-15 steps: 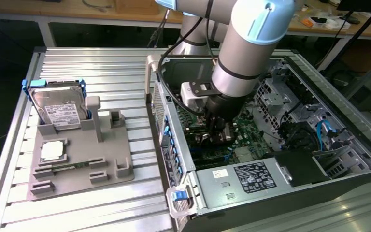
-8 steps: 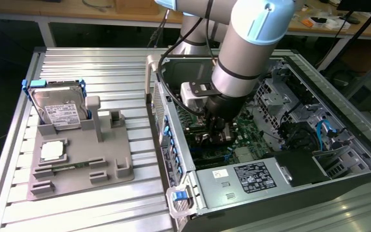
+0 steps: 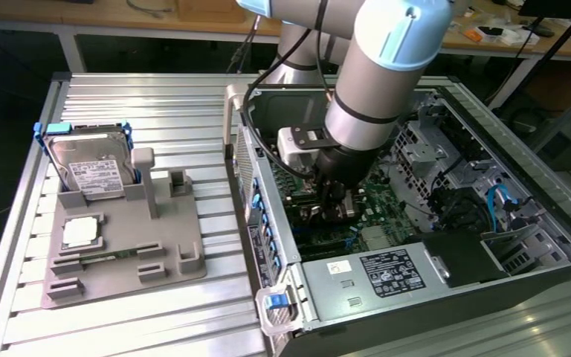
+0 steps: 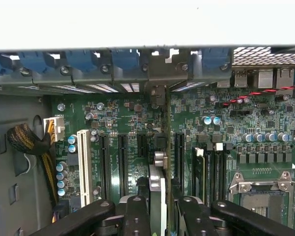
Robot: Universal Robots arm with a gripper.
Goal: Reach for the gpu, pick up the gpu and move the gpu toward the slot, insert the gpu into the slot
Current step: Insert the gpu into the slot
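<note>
My gripper (image 4: 161, 219) is shut on the gpu (image 4: 157, 189), a thin card seen edge-on between the two black fingers (image 4: 136, 216). The card stands upright over the green motherboard (image 4: 226, 123), among the long black connector strips, and its metal bracket end (image 4: 158, 93) reaches the case's rear wall. The slot lies hidden under the card's lower edge, and I cannot tell whether the card is seated in it. In the exterior view the gripper (image 3: 330, 207) is deep inside the open computer case (image 3: 265, 223), low over the motherboard (image 3: 375, 201).
A white connector strip (image 4: 83, 167) and a bundle of cables (image 4: 27, 140) lie beside the card. The processor socket (image 4: 263, 194) is on the other side. Outside the case, a grey fixture (image 3: 117, 245) holds a hard drive (image 3: 92, 167) and a square chip (image 3: 82, 232). The power supply (image 3: 385, 271) sits at the case's near end.
</note>
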